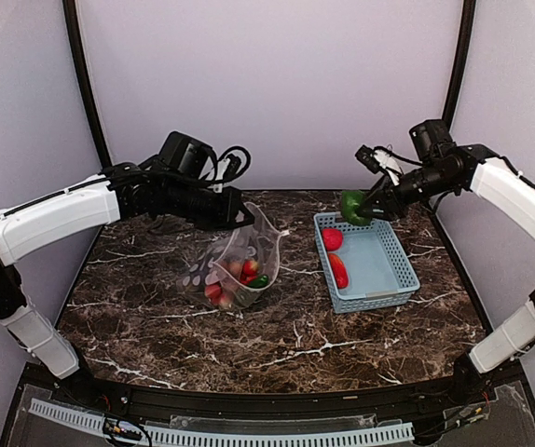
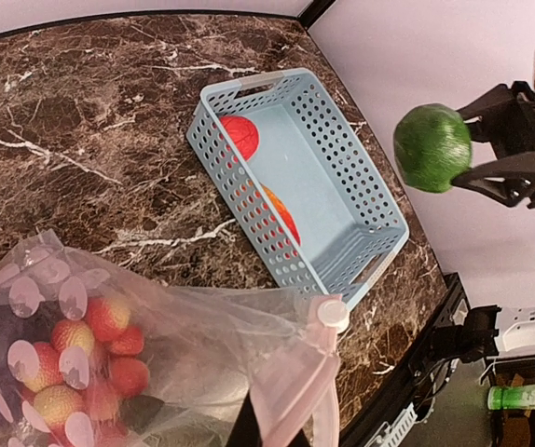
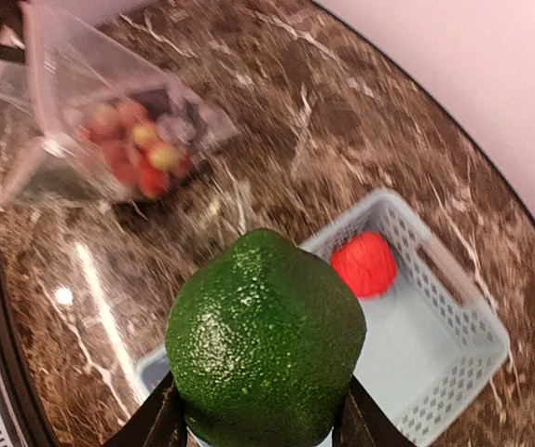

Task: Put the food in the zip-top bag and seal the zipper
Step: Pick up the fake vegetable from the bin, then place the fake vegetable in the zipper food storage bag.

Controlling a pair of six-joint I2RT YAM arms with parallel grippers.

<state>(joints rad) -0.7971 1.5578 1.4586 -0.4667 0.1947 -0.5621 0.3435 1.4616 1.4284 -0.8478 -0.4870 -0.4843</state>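
My right gripper (image 1: 359, 209) is shut on the green bell pepper (image 3: 267, 340) and holds it in the air above the far left corner of the light-blue basket (image 1: 393, 272). The bell pepper also shows in the left wrist view (image 2: 432, 147). A red tomato (image 1: 332, 238) and a red-orange pepper (image 1: 339, 270) lie in the basket. My left gripper (image 1: 233, 214) is shut on the rim of the zip-top bag (image 1: 240, 261) and holds its mouth up and open. Red-and-yellow fruits and a green cucumber (image 1: 259, 280) lie inside. The pale zipper strip (image 2: 295, 396) with its slider (image 2: 328, 312) runs by my left fingers.
The basket (image 2: 342, 200) stands right of the bag on the dark marble table (image 1: 277, 335). Grey walls close the back and the sides.
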